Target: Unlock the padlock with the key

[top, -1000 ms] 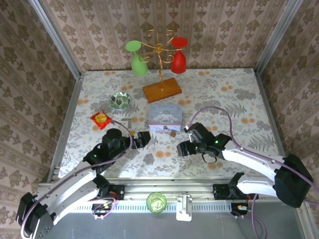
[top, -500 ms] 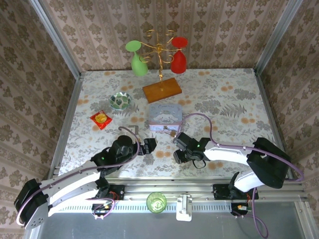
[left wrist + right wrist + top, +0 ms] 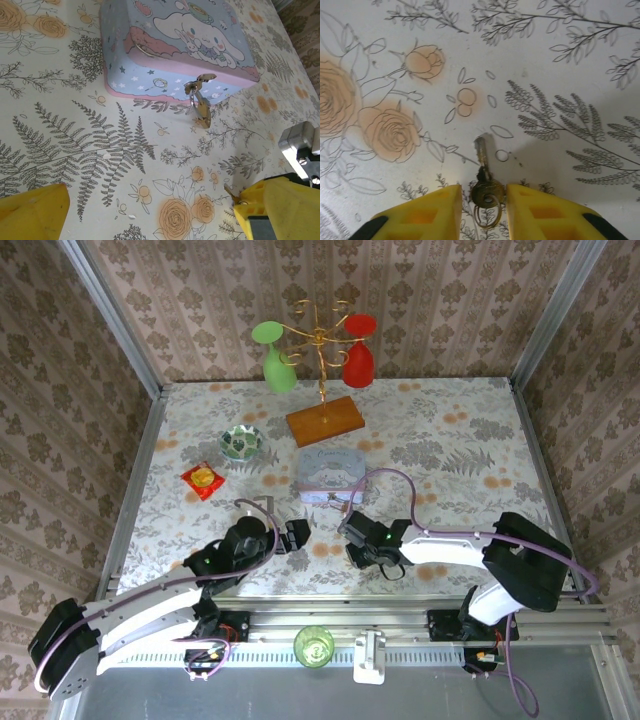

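Both jaws of my right hand (image 3: 485,194) stand narrow, one on each side of the key's (image 3: 483,170) round head. The right one looks to touch it and the left one shows a thin gap, so I cannot tell whether I have it pinched. The key lies flat on the table (image 3: 570,55), its long axis running straight out from my palm, blade pointing away.

My left hand (image 3: 150,202) is spread wide and holds nothing. The padlock (image 3: 201,111) lies ahead of it and a little to its right, hanging from the hasp on the near wall of the tin (image 3: 170,30).

The right hand is the nearer one to the key, so the lift falls to it. A thin sliver on a flat printed cloth gives little to get under, I judge. With the tin close ahead and my left hand just beside, room to turn is tight.
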Robot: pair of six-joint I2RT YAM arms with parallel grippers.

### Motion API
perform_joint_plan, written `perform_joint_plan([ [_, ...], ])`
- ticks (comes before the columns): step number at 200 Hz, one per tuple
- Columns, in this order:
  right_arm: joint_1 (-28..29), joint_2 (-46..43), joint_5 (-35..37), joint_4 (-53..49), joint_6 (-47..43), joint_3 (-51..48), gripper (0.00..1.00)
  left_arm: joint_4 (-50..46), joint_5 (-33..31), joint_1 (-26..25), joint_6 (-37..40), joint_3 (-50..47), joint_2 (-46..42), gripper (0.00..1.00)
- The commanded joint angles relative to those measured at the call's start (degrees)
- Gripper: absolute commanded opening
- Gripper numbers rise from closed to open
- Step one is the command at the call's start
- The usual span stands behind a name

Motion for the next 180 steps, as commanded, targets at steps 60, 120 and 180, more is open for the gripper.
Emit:
perform_joint_plan([
  [60, 1.43, -0.96, 0.1, 6.54, 5.9, -3.75, 0.11, 2.11, -1.52, -0.49, -2.31, -2.71, -2.29, 1.0],
  [120, -2.11, -6.31, -6.53, 13.18, 5.93, -8.33, 0.0, 5.15, -1.0, -0.88, -3.03, -3.22, -0.49, 1.0],
  [180, -3.81, -16.37, -8.06, 8.67, 3.21, -7.08, 0.0, 20.64, -5.87, -8.57, -5.08, -2.96, 7.64, 0.96],
])
